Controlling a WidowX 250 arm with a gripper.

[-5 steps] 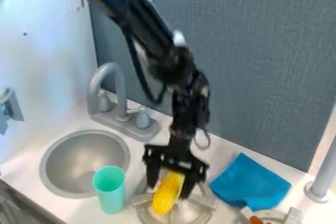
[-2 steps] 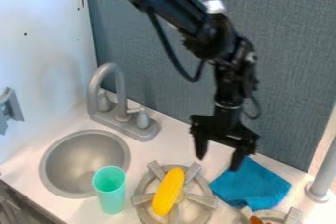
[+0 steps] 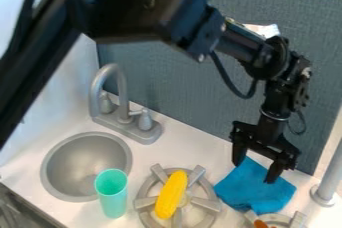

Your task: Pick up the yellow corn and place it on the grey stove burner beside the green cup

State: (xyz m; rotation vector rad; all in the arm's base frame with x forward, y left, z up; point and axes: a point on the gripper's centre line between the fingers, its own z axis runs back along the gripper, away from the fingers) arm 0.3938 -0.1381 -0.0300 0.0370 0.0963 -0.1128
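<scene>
Black two-finger gripper (image 3: pixel 255 171): fingers wide apart, holding nothing; soft blue cloth (image 3: pixel 259 192) just below jaws; elongated yellow toy (image 3: pixel 172 194) farther off.

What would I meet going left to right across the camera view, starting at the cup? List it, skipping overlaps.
Green cup → yellow corn → blue cloth → gray post.

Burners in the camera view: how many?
2. One burner is right of the turquoise cup in the image, under the yellow corn. The second burner is at the bottom edge, below the blue cloth, partly cut off. More may lie out of frame.
</scene>
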